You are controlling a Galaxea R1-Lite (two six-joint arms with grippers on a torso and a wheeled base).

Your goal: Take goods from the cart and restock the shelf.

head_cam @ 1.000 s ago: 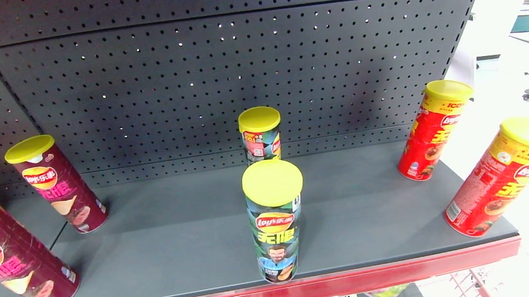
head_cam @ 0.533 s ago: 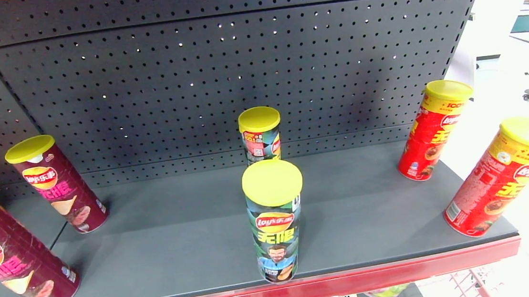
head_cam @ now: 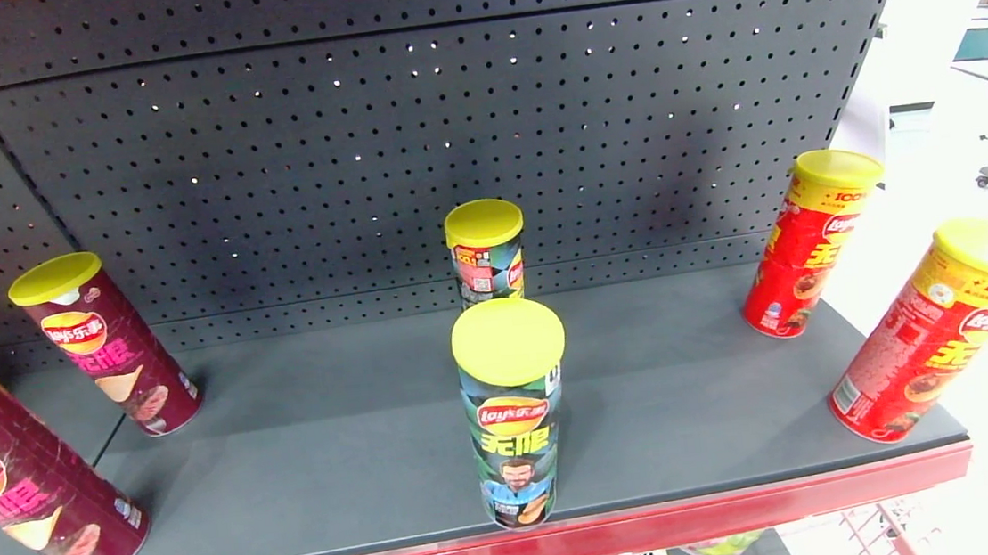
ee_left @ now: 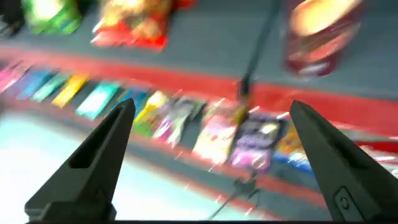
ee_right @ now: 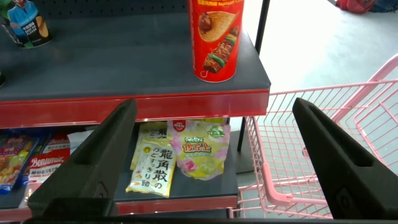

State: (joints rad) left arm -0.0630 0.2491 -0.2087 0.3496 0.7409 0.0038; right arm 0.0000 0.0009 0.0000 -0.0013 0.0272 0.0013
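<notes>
In the head view, the dark grey metal shelf with a red front lip (head_cam: 338, 434) carries tall cardboard crisp tubes with yellow lids, all upright. Two maroon tubes (head_cam: 106, 343) stand at your left, two green-and-black tubes (head_cam: 513, 410) in the middle and two red tubes (head_cam: 929, 338) at your right. The bare runs between the groups are where new stock belongs. Match flavours and keep the front row close to the lip.

In the left wrist view, the left end effector (ee_left: 211, 104) has its fingers spread wide and holds nothing. The picture is smeared, but what looks like a maroon tube (ee_left: 320, 31) stands on a red-edged shelf beyond it.

In the right wrist view, the right end effector (ee_right: 214, 102) is also wide open and empty. It hangs before the shelf's right corner, where a red tube (ee_right: 216, 37) stands near the edge. The pink wire cart (ee_right: 323, 143) sits just beside that corner, lower down, and this arm is the nearer one for fetching. The goods inside cannot be seen here, so bring them into sight before you commit. Descend clear of the basket's wire rim and grip a tube around its middle.
</notes>
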